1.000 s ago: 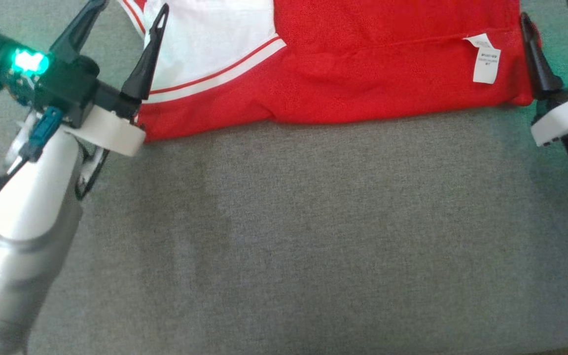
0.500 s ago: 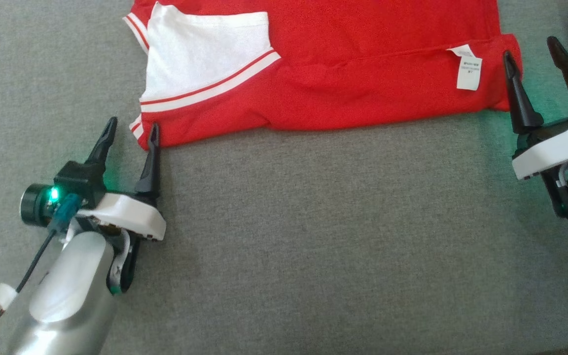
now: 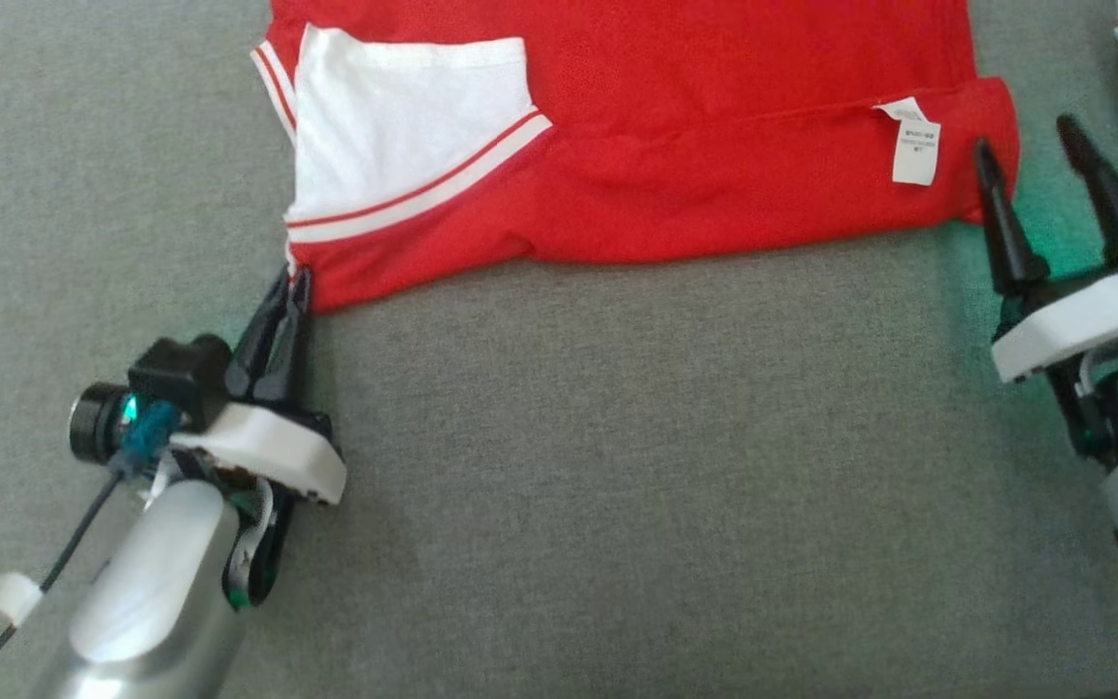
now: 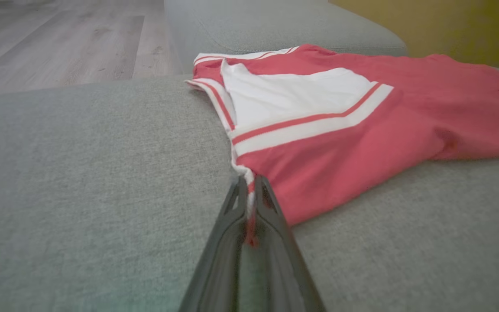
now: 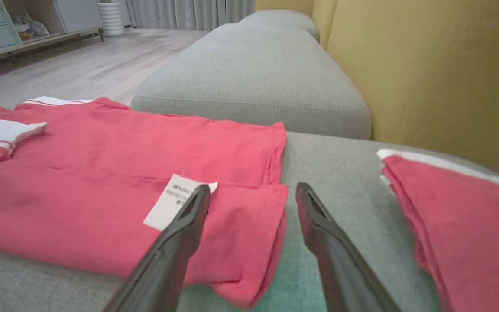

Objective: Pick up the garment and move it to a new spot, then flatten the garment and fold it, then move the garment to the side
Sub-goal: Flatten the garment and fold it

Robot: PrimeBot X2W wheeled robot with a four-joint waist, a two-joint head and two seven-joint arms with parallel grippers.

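A red garment [image 3: 695, 165] with a white striped sleeve and a white label lies flat on the grey cushion. My left gripper [image 3: 289, 283] is shut on its near left corner; in the left wrist view [image 4: 250, 187] the striped hem is pinched between the two fingers. My right gripper [image 3: 1025, 146] stands open at the garment's near right corner. In the right wrist view the gripper [image 5: 251, 193] straddles that red corner [image 5: 249, 242], with one finger over the cloth beside the label [image 5: 176, 201] and the other over bare cushion.
A second red folded cloth [image 5: 461, 216] lies at the right, close to the right gripper. A yellow backrest [image 5: 427, 73] rises behind it. Another grey cushion [image 5: 254, 69] lies beyond, with wooden floor [image 4: 59, 39] past the couch's far edge.
The left gripper, open a moment ago beside the sleeve corner, has shut on that corner. The right gripper has edged a little nearer the right corner, still open.
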